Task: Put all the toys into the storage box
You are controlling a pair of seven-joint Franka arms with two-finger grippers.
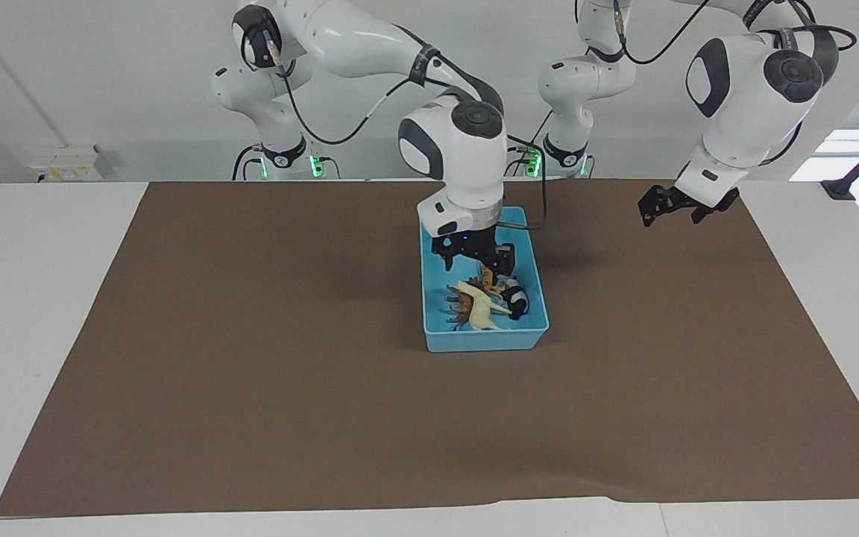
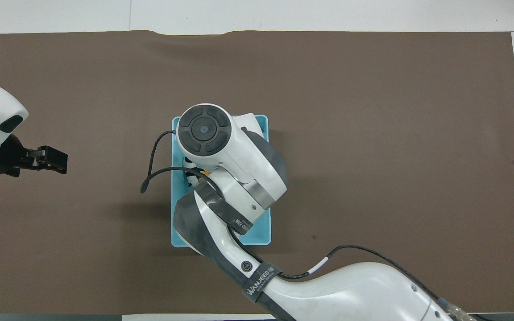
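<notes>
Storage box [image 1: 485,339] holding horse [image 1: 479,306], lion [image 1: 462,306], panda [image 1: 517,299], tiger [image 1: 488,278], right gripper [image 1: 474,262] over it, grip unclear, left gripper [image 1: 669,212] waiting.

Light-blue storage box [image 1: 485,339] mid-mat; horse [image 1: 480,307], lion [image 1: 462,304], panda [image 1: 517,300], tiger [image 1: 487,277] piled inside.

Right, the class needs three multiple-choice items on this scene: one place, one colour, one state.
1. The right gripper is over: A the storage box; B the white tabletop; C the floor.
2. The box is: A red; B light blue; C green.
3. The toys are: A scattered about; B lined up outside; C lying in the box.
Key: A, it hangs above the box; B, its walls show light blue; C, the figurines in view lie inside, while the left gripper waits over the mat.
</notes>
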